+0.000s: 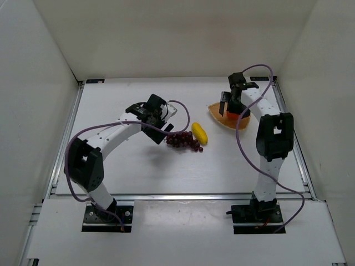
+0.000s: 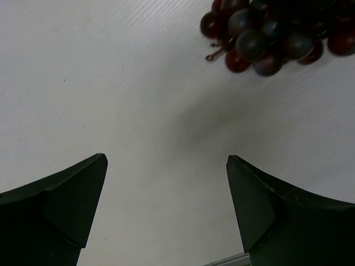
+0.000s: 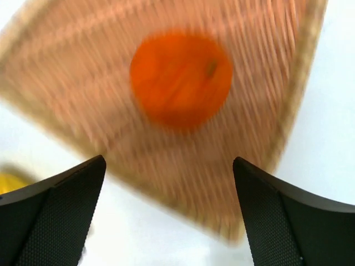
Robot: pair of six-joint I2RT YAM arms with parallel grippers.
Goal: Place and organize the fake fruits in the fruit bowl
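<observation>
Two arms rise from bases at the near edge of the white table point(image 1: 138, 166).

Left claw point(image 1: 162, 128): near the table's middle, pointing right toward the grapes. In its wrist view the claw point(image 2: 166, 159) is spread wide with only bare tabletop between the fingers.

Grapes point(image 1: 184, 139): a dark purple-red bunch lying on the table just right of the left claw, outside the basket. In the left wrist view the bunch point(image 2: 266, 33) sits beyond the fingertips, to the upper right.

Yellow fruit point(image 1: 199, 133): on the table, touching the right end of the grapes.

Basket point(image 1: 217, 113): tan woven, at the far right of the table, apart from the yellow fruit.

Orange point(image 3: 180, 80): resting inside the basket point(image 3: 83, 83); this view is blurred.

Right claw point(image 1: 230, 105): above the basket, its fingers point(image 3: 167, 161) spread and holding nothing.
</observation>
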